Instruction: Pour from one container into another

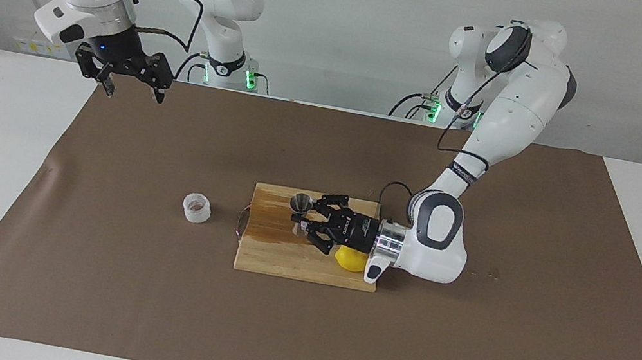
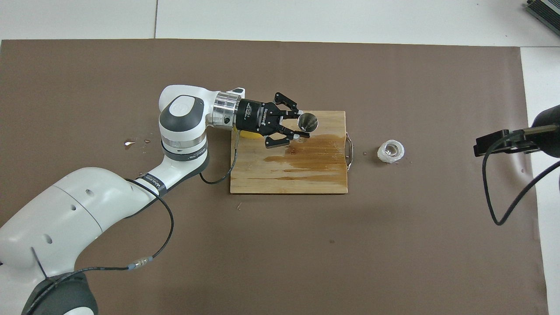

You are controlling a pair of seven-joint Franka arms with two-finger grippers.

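Note:
The steel hourglass jigger stands upright over the wooden cutting board. My left gripper reaches in sideways and is shut on the jigger's narrow waist. Whether the jigger's base touches the board I cannot tell. The small whitish ribbed cup sits on the brown paper beside the board's handle, toward the right arm's end. My right gripper waits high over the paper's corner by its base, open and holding nothing.
A lemon lies on the board under the left wrist. A wet brown stain spreads across the board. Small droplets dot the paper toward the left arm's end. A metal handle sticks out of the board toward the cup.

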